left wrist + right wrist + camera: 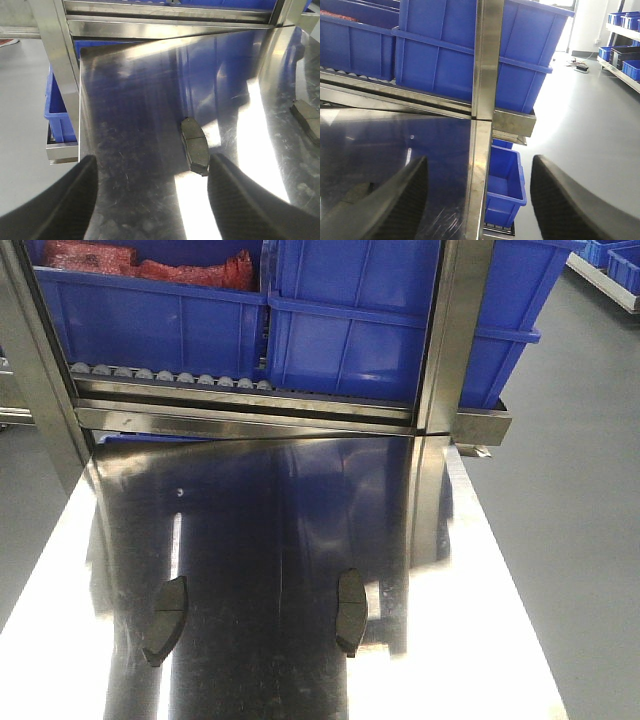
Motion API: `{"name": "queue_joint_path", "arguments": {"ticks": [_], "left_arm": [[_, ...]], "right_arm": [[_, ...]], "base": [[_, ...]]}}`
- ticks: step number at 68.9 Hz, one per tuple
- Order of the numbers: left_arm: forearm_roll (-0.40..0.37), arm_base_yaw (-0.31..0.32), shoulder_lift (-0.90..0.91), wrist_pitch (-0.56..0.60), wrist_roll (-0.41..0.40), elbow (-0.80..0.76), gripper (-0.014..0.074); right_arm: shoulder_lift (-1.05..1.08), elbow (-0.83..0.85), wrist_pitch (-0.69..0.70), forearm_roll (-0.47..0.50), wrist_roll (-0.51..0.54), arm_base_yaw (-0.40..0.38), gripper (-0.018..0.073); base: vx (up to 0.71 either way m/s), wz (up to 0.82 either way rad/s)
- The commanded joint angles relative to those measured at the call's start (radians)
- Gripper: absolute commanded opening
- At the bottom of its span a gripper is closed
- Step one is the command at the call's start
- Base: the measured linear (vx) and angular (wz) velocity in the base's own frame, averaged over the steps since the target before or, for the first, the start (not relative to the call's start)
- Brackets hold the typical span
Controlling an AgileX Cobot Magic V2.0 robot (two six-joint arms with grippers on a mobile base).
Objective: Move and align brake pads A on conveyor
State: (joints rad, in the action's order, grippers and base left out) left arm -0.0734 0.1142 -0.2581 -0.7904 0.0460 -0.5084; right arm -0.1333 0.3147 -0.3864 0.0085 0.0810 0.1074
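Two brake pads A lie flat on the shiny steel table, apart from each other: one [166, 620] near the front left, the other [351, 612] near the front middle. In the left wrist view my left gripper [152, 197] hangs open above the table. The left pad [195, 146] lies just beyond its right finger [240, 200], and the other pad [307, 117] shows at the right edge. My right gripper [477, 197] is open and holds nothing; it straddles the table's right edge. The conveyor is this steel table.
Blue bins [350, 330] stand on a roller rack behind the steel table [280, 500], one with red parts [150, 265]. A steel post [455, 330] rises at the back right. A small blue bin [506, 182] sits below the table's right edge, with grey floor [580, 490] beyond.
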Motion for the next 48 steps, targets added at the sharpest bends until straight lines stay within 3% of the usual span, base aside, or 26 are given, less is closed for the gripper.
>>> {"name": "queue_joint_path", "arguments": {"ticks": [1, 15, 33, 48], "left_arm": [[-0.011, 0.004, -0.014, 0.068, -0.006, -0.024, 0.0443], [-0.015, 0.004, -0.045, 0.051, -0.009, -0.04, 0.0443], [-0.095, 0.004, -0.311, -0.023, -0.01, -0.146, 0.0443], [-0.164, 0.004, -0.523, 0.02, 0.009, -0.222, 0.0443]], "right_arm": [[-0.011, 0.025, 0.081, -0.009, 0.001, -0.006, 0.0429], [-0.011, 0.025, 0.081, -0.009, 0.001, -0.006, 0.0429], [-0.011, 0.025, 0.081, -0.009, 0.001, -0.006, 0.0429], [-0.011, 0.025, 0.081, -0.009, 0.001, -0.006, 0.0429]], "base": [[0.0, 0.0], [0.0, 0.0], [0.0, 0.0], [0.0, 0.0]]}}
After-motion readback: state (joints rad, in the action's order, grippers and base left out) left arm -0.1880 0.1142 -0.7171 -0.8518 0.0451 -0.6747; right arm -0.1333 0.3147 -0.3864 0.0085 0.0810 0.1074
